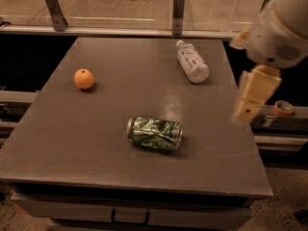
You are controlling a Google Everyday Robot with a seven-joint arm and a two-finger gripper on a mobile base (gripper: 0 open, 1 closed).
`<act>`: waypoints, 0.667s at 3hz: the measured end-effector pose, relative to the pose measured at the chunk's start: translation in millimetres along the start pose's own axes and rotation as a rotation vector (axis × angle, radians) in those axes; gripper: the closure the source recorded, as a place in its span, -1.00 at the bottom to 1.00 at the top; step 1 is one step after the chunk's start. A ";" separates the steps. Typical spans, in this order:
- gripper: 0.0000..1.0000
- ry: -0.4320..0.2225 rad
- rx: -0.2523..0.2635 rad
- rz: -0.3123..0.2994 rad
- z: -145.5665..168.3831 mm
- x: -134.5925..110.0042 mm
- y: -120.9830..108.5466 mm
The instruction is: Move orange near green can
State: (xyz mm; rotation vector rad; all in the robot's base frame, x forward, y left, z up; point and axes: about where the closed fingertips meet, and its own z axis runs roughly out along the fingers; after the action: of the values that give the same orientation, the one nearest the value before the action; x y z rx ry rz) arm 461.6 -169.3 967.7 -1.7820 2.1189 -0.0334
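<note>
The orange [84,79] is a small round fruit on the left side of the grey table [72,143]. The green can [154,133] is crushed and lies on its side near the middle front of the table, well to the right of and nearer than the orange. My gripper [249,100] hangs from the white arm [279,28] above the table's right edge. It is far to the right of both the orange and the can, touches neither, and holds nothing that I can see.
A clear plastic bottle with a white cap [192,61] lies on its side at the back right of the table. A railing with metal posts [179,11] runs behind the table. A roll of tape [283,108] sits on a ledge off the right edge.
</note>
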 end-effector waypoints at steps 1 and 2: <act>-1.00 -0.142 -0.015 -0.114 35.6 -90.8 -11.5; -1.00 -0.304 -0.052 -0.212 57.3 -196.7 3.6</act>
State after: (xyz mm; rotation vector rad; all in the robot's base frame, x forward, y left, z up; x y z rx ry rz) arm 500.9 31.9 965.3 -1.8977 1.7296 0.2252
